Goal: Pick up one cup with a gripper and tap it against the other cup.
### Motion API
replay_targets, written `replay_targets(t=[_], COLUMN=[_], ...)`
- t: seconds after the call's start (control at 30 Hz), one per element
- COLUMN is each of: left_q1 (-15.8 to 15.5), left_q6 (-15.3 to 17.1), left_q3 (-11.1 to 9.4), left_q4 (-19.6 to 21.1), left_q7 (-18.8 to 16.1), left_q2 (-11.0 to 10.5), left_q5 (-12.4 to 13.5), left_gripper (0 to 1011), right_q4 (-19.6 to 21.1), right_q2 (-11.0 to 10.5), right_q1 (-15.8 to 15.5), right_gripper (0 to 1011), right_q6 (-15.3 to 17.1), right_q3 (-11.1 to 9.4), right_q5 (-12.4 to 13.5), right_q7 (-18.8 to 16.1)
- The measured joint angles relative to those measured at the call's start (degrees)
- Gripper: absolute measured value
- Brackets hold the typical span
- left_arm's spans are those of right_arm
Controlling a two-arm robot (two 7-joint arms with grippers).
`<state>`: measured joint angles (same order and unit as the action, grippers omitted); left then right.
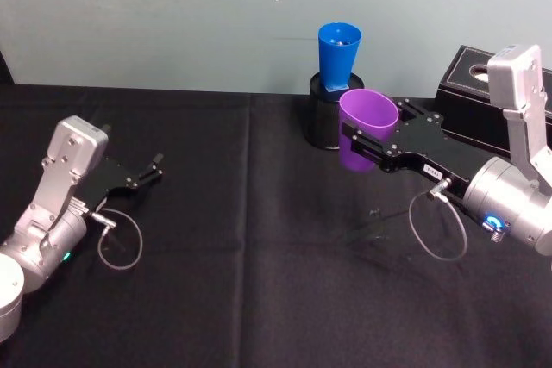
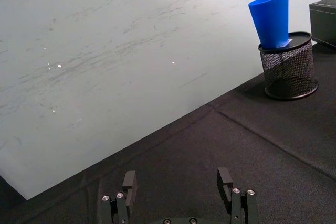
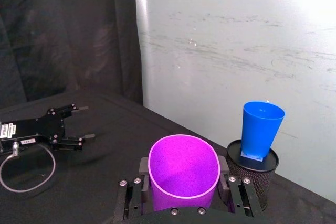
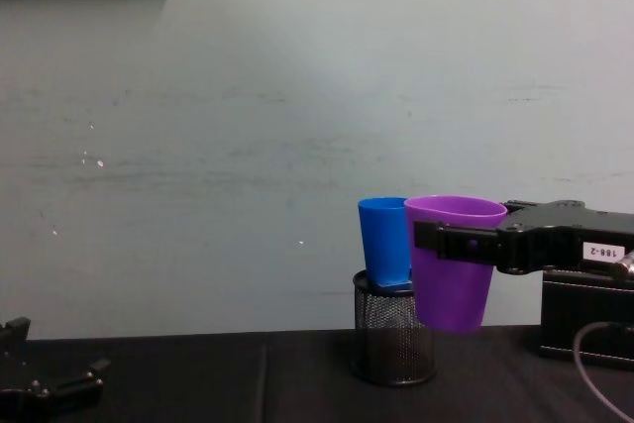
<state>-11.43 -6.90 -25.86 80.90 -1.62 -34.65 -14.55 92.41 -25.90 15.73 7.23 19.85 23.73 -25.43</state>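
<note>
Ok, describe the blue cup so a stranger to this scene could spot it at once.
At the back of the black table stands a black mesh pen holder. The blue cup sits on top of it, upright, rim up. It is bright blue and narrower than the purple cup, which the right gripper holds in the air just beside it; the left gripper rests idle far to the left.
</note>
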Motion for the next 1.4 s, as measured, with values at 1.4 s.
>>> replay_targets(t=[1.4], left_q1=[0.0], left_q6=[0.0], left_q3=[0.0], left_q4=[0.0], left_q7=[0.0], left_q2=[0.0], left_q5=[0.0], left_gripper=[1005], right_q4=[-1.17], right_q2=[-0.06], right_q1=[1.32], right_gripper=[733], right_q6=[0.07], right_q3=[0.84], right_q5=[0.31], right_q7=[-0.66])
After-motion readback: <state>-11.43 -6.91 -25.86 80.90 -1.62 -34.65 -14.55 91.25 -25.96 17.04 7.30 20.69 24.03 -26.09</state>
